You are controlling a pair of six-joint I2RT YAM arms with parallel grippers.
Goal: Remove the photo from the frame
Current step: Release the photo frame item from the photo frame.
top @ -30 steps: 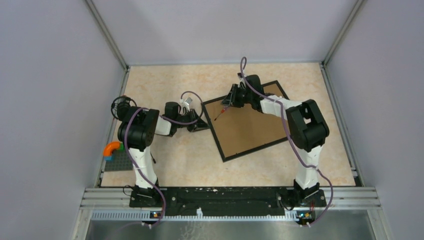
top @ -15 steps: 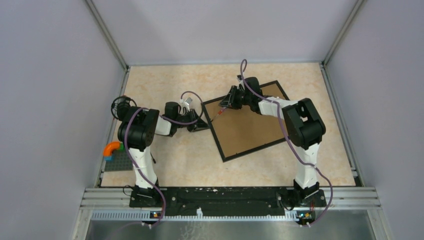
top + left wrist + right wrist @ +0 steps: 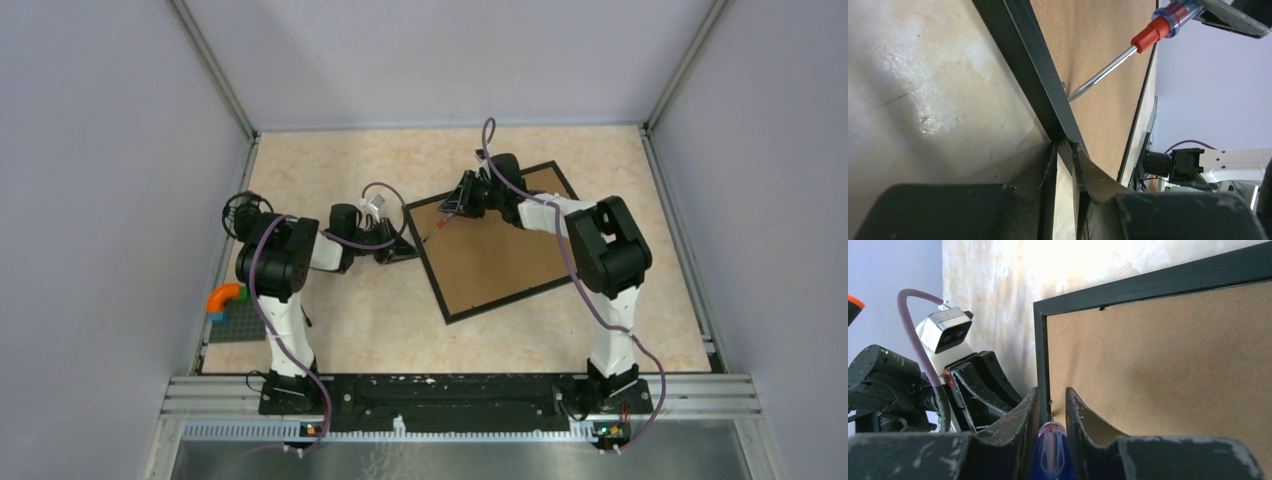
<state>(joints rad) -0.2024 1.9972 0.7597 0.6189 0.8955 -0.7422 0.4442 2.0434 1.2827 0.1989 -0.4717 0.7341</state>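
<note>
Face down right of centre in the overhead view: the frame, brown board back uppermost, the photo out of sight, presumably underneath. Left gripper pinched astride the frame's left rail, steadying it. Right gripper clamped on a screwdriver, blade tip set against a small metal tab at that rail's inner edge. Risks from here: a slip of the tip off the tab, gouging the board; too hard a lever, bending the tab or creasing the photo below; a twist of the frame out of the narrow pinch.
</note>
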